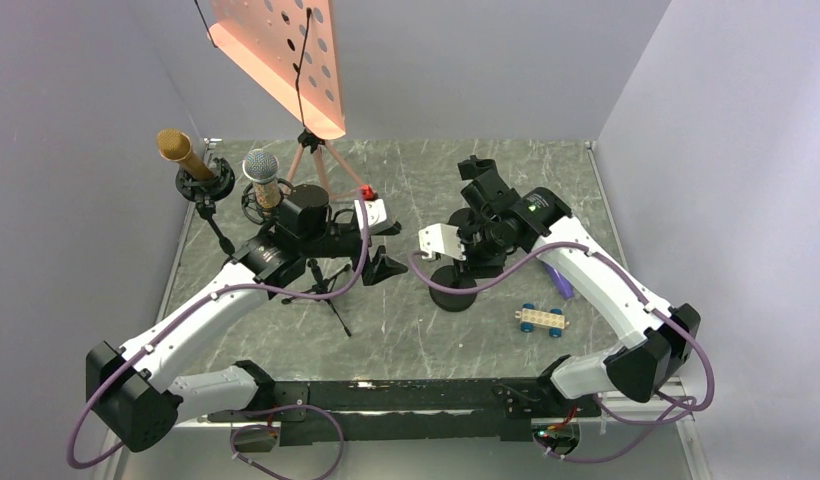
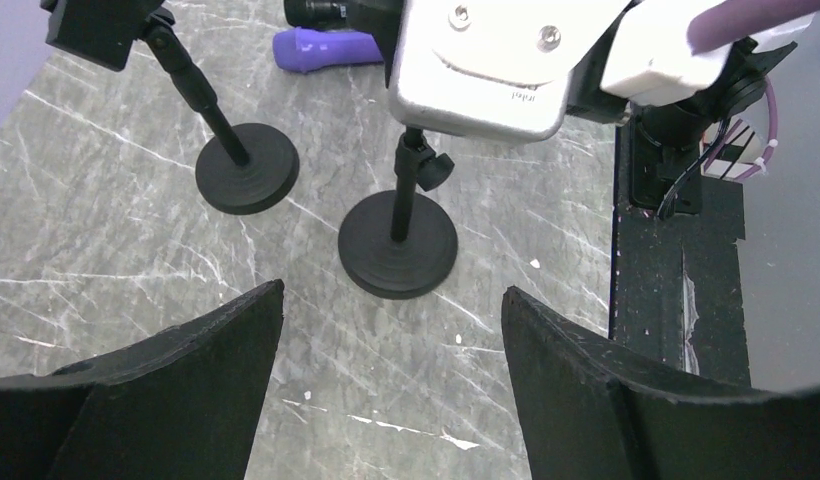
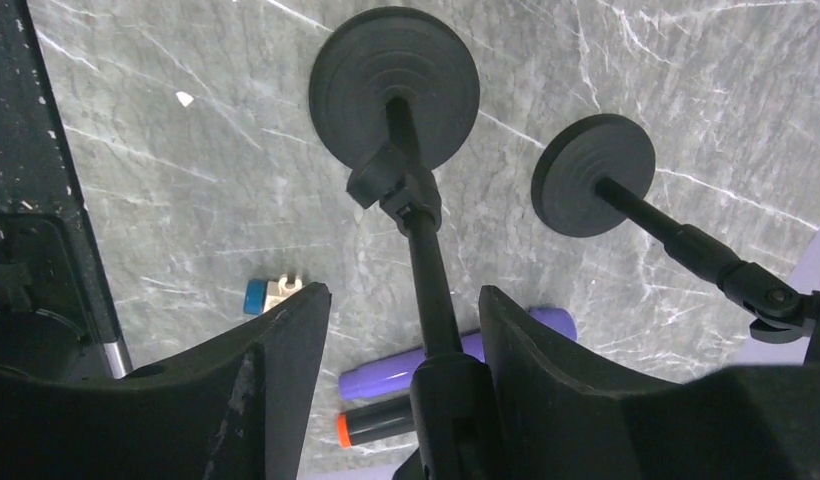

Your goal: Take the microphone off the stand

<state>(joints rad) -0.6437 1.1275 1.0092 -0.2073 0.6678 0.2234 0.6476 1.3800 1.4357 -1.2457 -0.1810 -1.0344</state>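
A short black stand with a round base (image 1: 456,297) (image 2: 398,245) (image 3: 394,88) is at the table's middle. My right gripper (image 1: 476,240) (image 3: 404,295) is around the top of the stand, open. Its fingers straddle the stand's black upper barrel (image 3: 451,410): the right finger is against it, and a gap shows at the left finger. My left gripper (image 1: 391,248) (image 2: 391,300) hangs open to the left of the stand and faces it, with only bare table between its fingers.
A second round-based stand (image 2: 246,165) (image 3: 594,175) is just beyond. A purple marker (image 1: 561,280) (image 3: 386,380), a black marker with an orange cap (image 3: 386,425) and a toy car (image 1: 541,318) lie to the right. At back left are a gold microphone (image 1: 174,148), a mesh-headed microphone (image 1: 261,168) and a tripod with an orange board (image 1: 286,50).
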